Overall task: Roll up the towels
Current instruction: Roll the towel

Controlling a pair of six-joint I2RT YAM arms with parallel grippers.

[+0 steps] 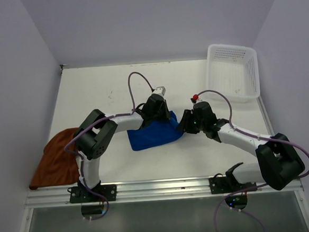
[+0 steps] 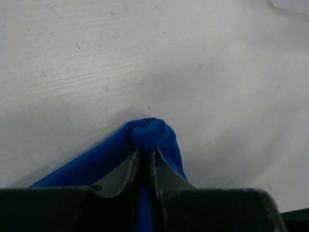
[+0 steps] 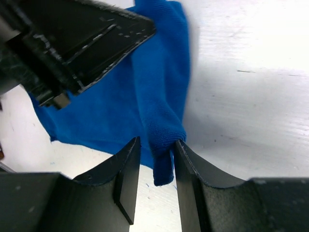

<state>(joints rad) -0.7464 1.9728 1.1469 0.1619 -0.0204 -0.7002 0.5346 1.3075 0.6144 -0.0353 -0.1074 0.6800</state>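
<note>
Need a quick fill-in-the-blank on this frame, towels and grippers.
The left gripper pinches a towel coloured ___.
The right gripper has its jaws ___ around a fold of it.
The rust-brown towel lies beside the ___ arm.
The white basket sits far ___.
Missing: blue; open; left; right.

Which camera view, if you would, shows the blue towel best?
The top external view: the blue towel shows almost whole, its outline clear. The left wrist view shows only a bunched corner pinched in the left gripper; the right wrist view shows a fold between the right gripper's parted jaws.
</note>
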